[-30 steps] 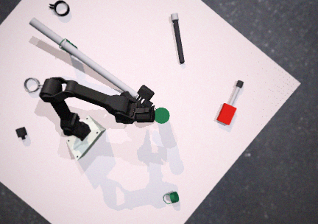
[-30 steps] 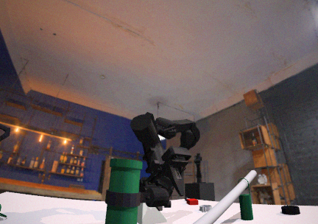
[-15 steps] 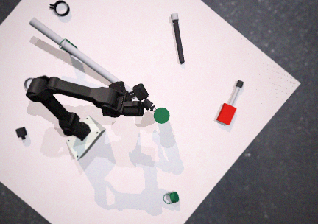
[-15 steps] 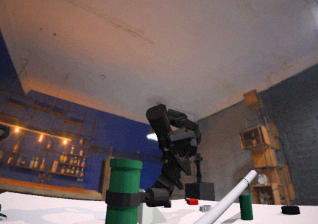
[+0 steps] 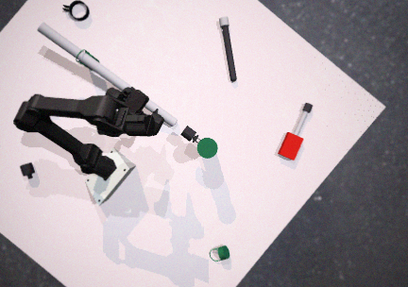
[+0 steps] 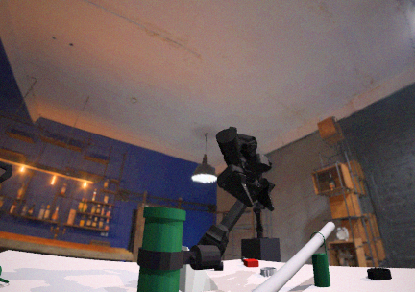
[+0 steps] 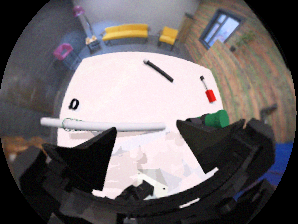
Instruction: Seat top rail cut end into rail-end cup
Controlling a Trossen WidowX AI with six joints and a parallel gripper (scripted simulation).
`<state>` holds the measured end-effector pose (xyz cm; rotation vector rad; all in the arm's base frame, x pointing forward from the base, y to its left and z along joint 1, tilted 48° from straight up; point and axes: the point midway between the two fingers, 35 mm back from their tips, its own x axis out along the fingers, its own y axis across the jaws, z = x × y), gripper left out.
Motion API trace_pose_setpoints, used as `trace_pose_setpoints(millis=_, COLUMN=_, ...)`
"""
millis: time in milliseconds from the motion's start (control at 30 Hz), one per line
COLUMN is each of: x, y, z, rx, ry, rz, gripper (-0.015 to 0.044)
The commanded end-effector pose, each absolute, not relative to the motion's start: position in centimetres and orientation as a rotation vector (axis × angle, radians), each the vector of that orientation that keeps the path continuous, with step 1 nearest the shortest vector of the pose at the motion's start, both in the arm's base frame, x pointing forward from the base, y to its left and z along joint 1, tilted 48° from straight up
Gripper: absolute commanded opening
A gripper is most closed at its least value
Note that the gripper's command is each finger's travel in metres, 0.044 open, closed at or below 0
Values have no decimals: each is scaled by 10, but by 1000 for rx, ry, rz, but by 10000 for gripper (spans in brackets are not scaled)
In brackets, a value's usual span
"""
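The white top rail passes through the thin green loop cap and slopes down from its far end. Its near end stops short of the black rail-end cup, with a visible gap in the top view. The cup hangs from the black brace band on the green big post, a little below the post cap. My gripper is wide open and empty, raised beside and above the rail's near part. Contact with the rail cannot be told.
A black ring clamp lies beyond the rail. A dark rod with a grey end and a red block with a pale stem lie to the right. A small black fitting and a green cap lie on the near side.
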<state>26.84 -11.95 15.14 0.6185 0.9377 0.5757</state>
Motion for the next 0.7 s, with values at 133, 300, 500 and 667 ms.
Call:
trace_pose_setpoints(millis=133, x=268, y=-117, z=155, rx=702, ry=984, rz=538, gripper=440)
trace_pose_setpoints(millis=300, x=273, y=-98, z=148, rx=980, ry=1198, rz=403, gripper=440)
trace_pose_setpoints(millis=500, x=278, y=-67, z=136, rx=1361, ry=1523, rz=58, gripper=440)
trace_pose_setpoints(millis=667, x=279, y=-43, z=127, rx=1605, ry=1738, rz=-358, gripper=440)
